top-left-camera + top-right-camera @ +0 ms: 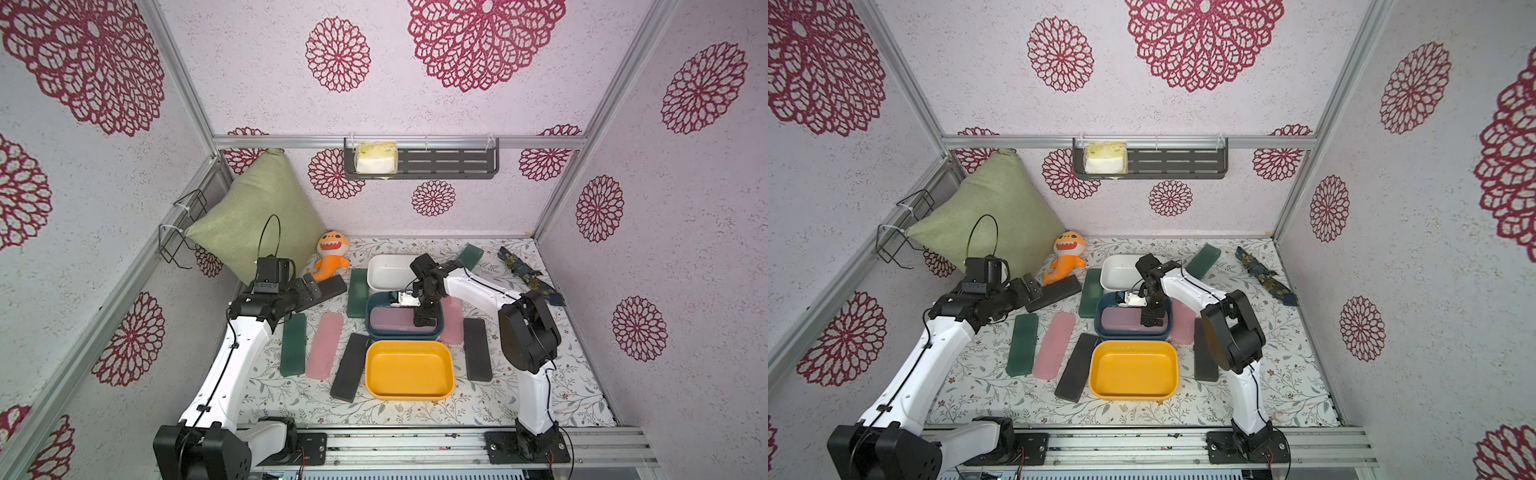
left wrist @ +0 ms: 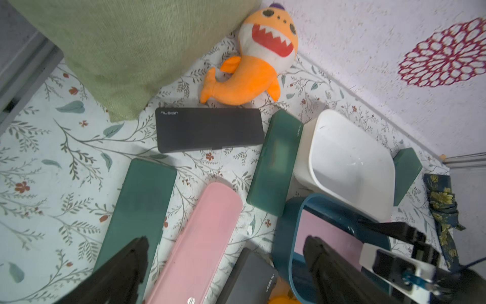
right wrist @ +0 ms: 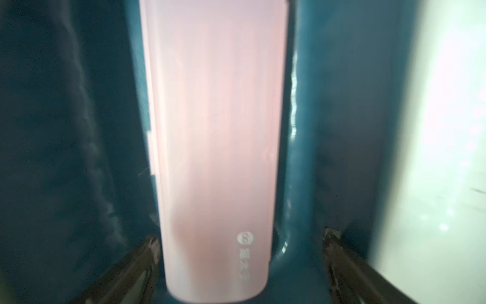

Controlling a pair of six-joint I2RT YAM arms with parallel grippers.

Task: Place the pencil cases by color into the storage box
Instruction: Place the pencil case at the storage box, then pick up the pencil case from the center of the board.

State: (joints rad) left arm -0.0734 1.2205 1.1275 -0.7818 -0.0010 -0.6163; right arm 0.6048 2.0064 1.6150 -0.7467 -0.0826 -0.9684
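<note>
Right hand (image 3: 242, 238) spread wide over pink case (image 3: 215, 147) lying in blue bin (image 3: 79, 131), gripping nothing; left hand (image 2: 226, 239) likewise spread, empty.

One pink pencil case (image 1: 392, 319) flat inside blue bin (image 1: 369, 321); eight others (image 1: 324, 347) scattered outside.

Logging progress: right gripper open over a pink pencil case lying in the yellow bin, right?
No, the yellow bin is empty. The pink pencil case lies in the blue bin, right gripper open over it; both top views show this.
</note>
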